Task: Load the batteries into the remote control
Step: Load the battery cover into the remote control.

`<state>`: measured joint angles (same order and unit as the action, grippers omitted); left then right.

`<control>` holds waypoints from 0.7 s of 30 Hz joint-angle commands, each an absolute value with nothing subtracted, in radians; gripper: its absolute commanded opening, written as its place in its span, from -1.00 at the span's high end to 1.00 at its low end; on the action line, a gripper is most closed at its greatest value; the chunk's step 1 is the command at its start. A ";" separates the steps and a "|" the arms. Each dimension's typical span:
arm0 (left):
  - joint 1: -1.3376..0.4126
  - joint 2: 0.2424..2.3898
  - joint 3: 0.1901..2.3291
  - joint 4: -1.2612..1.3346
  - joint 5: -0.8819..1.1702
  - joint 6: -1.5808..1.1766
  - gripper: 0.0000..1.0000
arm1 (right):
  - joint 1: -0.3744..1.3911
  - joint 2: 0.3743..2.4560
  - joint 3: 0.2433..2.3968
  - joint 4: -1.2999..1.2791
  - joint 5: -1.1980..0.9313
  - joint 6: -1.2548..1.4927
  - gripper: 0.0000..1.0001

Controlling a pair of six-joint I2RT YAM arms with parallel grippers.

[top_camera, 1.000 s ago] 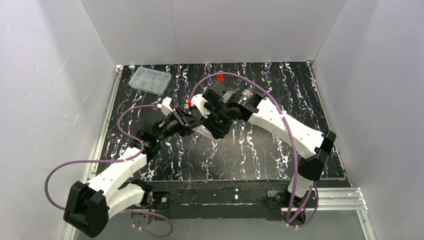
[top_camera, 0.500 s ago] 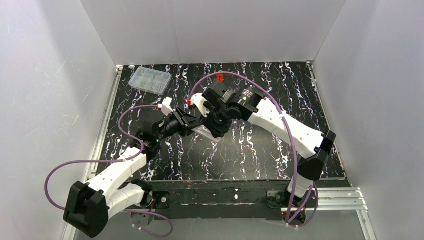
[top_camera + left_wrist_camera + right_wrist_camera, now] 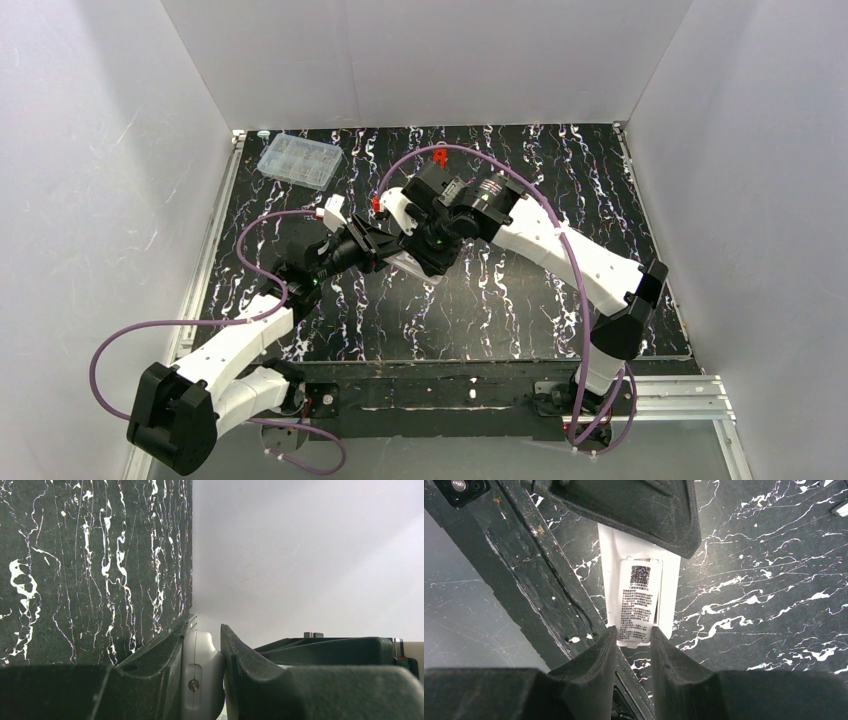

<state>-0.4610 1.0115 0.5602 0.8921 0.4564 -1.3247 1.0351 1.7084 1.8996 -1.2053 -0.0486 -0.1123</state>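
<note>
While the left gripper stays clamped on the remote, the right gripper, pinching the cover, has shifted slightly, probably sliding it; battery loading seems yet to come.

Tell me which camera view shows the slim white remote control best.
Right wrist: the slim white remote control shows its labelled back at close range. Left wrist shows only a white edge clamped in the left tool; top external barely shows it.

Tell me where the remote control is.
Left of centre over the table in the top view, the remote control is gripped by the left claw, its labelled back facing the right claw.
</note>
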 commanded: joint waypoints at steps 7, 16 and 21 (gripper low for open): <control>-0.465 0.990 0.593 0.949 0.494 -1.325 1.00 | 1.042 1.701 1.868 -1.199 -0.026 -0.126 0.62; -0.465 0.996 0.597 0.954 0.498 -1.327 1.00 | 1.042 1.714 1.887 -1.190 -0.028 -0.131 0.62; -0.465 1.010 0.604 0.974 0.514 -1.334 1.00 | 1.042 1.723 1.901 -1.190 -0.039 -0.140 0.62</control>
